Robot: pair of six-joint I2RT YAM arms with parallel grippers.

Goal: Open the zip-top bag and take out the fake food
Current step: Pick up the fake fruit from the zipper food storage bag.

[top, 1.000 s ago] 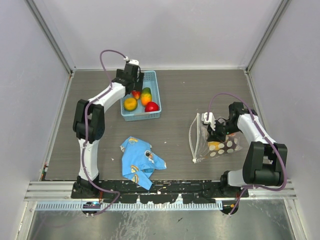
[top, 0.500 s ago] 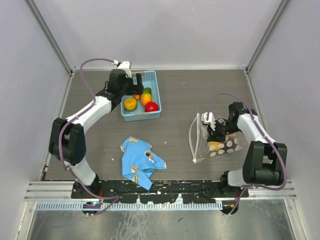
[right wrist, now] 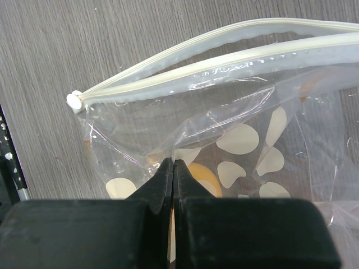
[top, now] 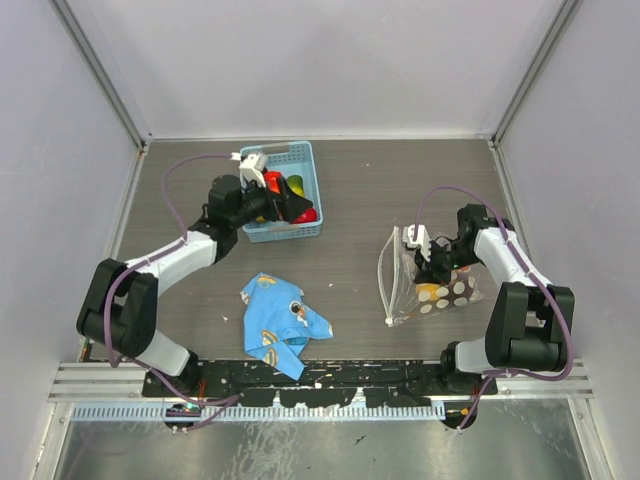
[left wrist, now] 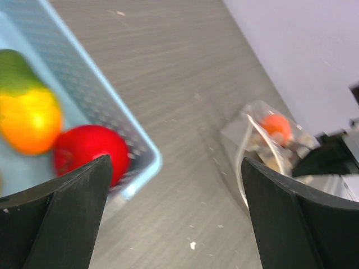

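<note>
Zip-top bag (top: 425, 285) lies on the right half of the table (top: 370, 190), well apart from the light blue basket (top: 283, 236) at the far left of centre. Its white zip strip (top: 386, 275) faces left and stands parted, the two lips bowing away from each other in a narrow loop.

The right gripper (top: 432, 265) rests on top of the bag, just behind that mouth. In the right wrist view its fingers (right wrist: 151, 185) are pressed together, pinching a fold of the clear dotted film. The zip strip runs across just beyond the fingertips, apart from them and outside the pinch. Some fake food (top: 432, 292) shows inside the bag, an orange piece (right wrist: 202, 176) lying under the film right beside the closed fingertips.

The left gripper (top: 283, 200) hangs over the basket with its fingers (left wrist: 67, 213) spread wide. The left wrist view shows the basket's corner and bare table between them. In the basket, near the left finger, lie a red fruit (left wrist: 92, 151) and a yellow and green fruit (left wrist: 28, 109); whether either finger touches the basket cannot be told. The bag appears far off beyond the right finger, well apart from this gripper.

A crumpled blue printed cloth (top: 282, 325) lies near the front edge, between the two arms.
</note>
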